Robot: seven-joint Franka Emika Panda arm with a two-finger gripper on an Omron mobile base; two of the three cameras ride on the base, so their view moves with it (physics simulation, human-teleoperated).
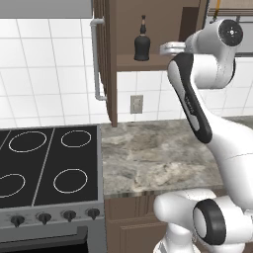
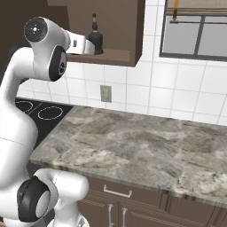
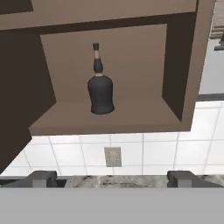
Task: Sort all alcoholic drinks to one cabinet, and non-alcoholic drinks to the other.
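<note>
The squat black bottle (image 3: 101,92) is seen standing upright on the bottom board of the open wall cabinet (image 3: 109,120), roughly centred between its side walls and set back from the front edge. The pincer (image 3: 112,177) is held released, its two fingertips (image 3: 43,178) spread wide at the bottom of the hand view, apart from the bottle and below the level of the cabinet board. Nothing is gripped. In the left base view the cabinet door (image 1: 105,64) is shown swung open toward the stove, with a long grey tubular handle (image 1: 97,59) on its edge. Below the cabinet, a wall socket (image 1: 136,104) is set in the white tiled wall (image 1: 49,74). The marbled table (image 1: 158,153) lies beneath, with a black stove top (image 1: 49,163) adjoining it on the left. In the right base view a window (image 2: 195,31) is located to the right of the cabinet, and drawers (image 2: 117,193) are fitted under the table.
</note>
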